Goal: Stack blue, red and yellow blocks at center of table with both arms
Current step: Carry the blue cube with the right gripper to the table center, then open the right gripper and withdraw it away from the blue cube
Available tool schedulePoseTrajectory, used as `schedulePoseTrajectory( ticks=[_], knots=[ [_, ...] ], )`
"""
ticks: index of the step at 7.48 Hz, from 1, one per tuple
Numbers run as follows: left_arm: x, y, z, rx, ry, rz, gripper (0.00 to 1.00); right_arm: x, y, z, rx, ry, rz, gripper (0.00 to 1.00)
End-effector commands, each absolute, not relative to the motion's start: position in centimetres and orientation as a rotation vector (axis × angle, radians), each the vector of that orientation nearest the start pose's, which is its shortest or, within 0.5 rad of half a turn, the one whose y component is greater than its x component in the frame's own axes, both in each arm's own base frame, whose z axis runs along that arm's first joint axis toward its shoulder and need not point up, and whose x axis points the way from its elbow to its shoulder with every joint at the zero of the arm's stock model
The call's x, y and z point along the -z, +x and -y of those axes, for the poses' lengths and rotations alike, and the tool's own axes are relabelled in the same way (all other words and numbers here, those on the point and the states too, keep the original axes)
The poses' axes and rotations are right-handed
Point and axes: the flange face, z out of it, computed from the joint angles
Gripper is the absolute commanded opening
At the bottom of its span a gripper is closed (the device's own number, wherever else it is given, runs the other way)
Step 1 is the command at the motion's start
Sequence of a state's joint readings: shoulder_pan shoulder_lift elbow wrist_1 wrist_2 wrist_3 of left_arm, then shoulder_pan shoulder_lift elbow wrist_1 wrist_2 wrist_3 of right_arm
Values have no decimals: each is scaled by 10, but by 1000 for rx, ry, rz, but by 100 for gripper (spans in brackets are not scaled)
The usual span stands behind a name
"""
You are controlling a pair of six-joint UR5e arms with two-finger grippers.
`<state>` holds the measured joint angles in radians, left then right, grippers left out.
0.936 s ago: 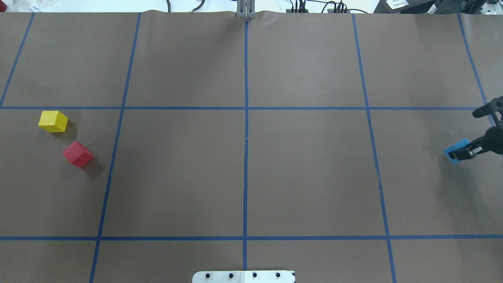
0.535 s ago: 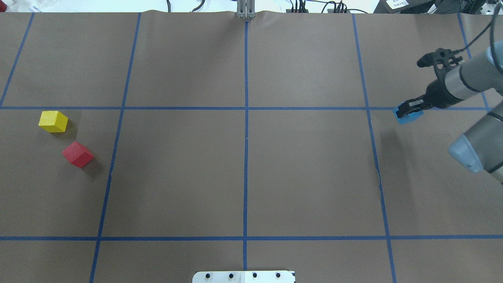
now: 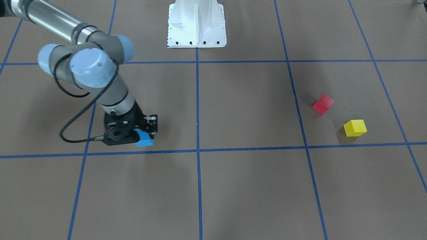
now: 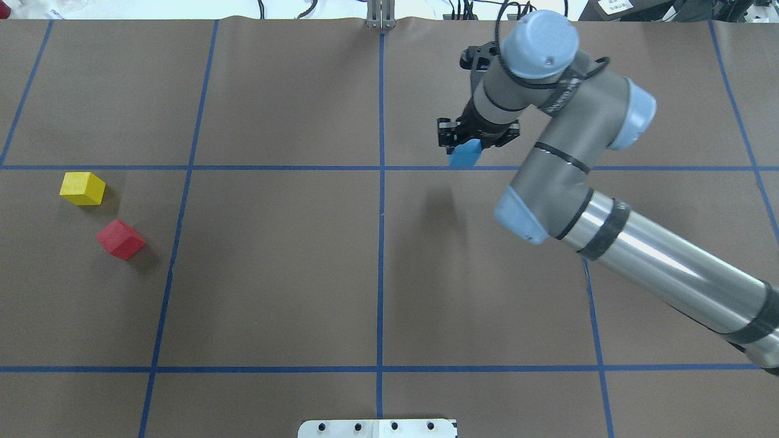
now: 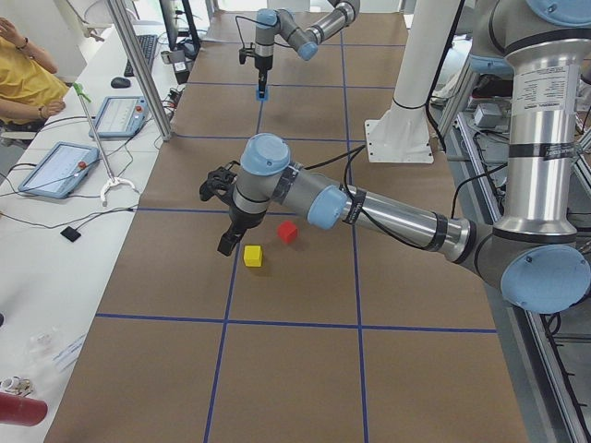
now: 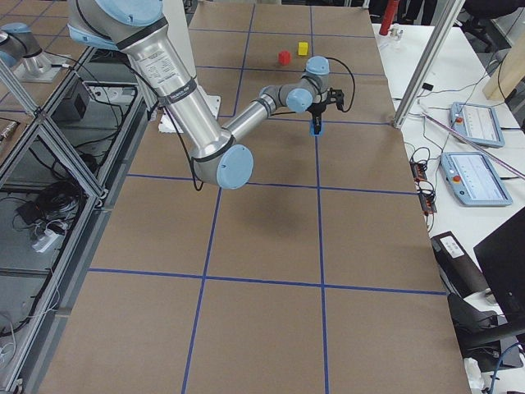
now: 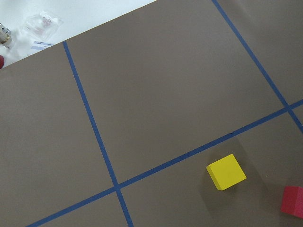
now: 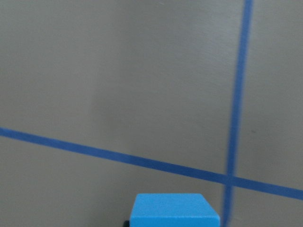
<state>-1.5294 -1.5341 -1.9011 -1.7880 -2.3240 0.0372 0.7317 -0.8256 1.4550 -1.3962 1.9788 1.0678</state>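
My right gripper [image 4: 470, 143] is shut on the blue block [image 4: 465, 154] and holds it above the table, just right of the centre line. The block also shows in the front view [image 3: 144, 140] and at the bottom of the right wrist view [image 8: 174, 211]. The yellow block [image 4: 83, 188] and the red block [image 4: 120, 239] lie apart on the table at the far left, also seen in the left wrist view [image 7: 226, 171] [image 7: 292, 200]. My left gripper [image 5: 224, 246] shows only in the exterior left view, next to the yellow block [image 5: 252, 256]; it is open.
Blue tape lines [image 4: 381, 182] divide the brown table into a grid. The white robot base plate [image 4: 377, 427] sits at the near edge. Cables [image 4: 462, 9] hang at the far edge. Tablets [image 5: 55, 168] and an operator [image 5: 28, 74] are beside the table.
My right arm has swung in from the table's right edge, carrying the blue block left and farther away, to near the centre line. The yellow and red blocks have not moved.
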Motion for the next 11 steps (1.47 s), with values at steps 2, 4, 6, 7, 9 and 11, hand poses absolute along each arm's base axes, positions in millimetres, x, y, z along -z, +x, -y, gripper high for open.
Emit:
schedulePoseTrajectory(
  ticks=[2, 4, 6, 7, 9, 11],
  knots=[
    [-490, -45, 485, -254, 477, -741, 100, -186, -606, 524, -91, 132, 821, 0],
    [-493, -45, 485, -252, 472, -742, 100, -193, -627, 503, -71, 154, 795, 40],
    [-492, -45, 485, -254, 474, -741, 100, -192, -636, 493, -62, 164, 793, 98],
    [-491, -45, 485, -253, 475, -741, 100, -193, -637, 492, -66, 163, 792, 100],
    [-491, -45, 485, -255, 477, -741, 100, -190, -627, 502, -76, 175, 798, 100],
    [-493, -45, 485, -253, 472, -741, 100, -171, -555, 567, -159, 215, 829, 100]
  ],
)
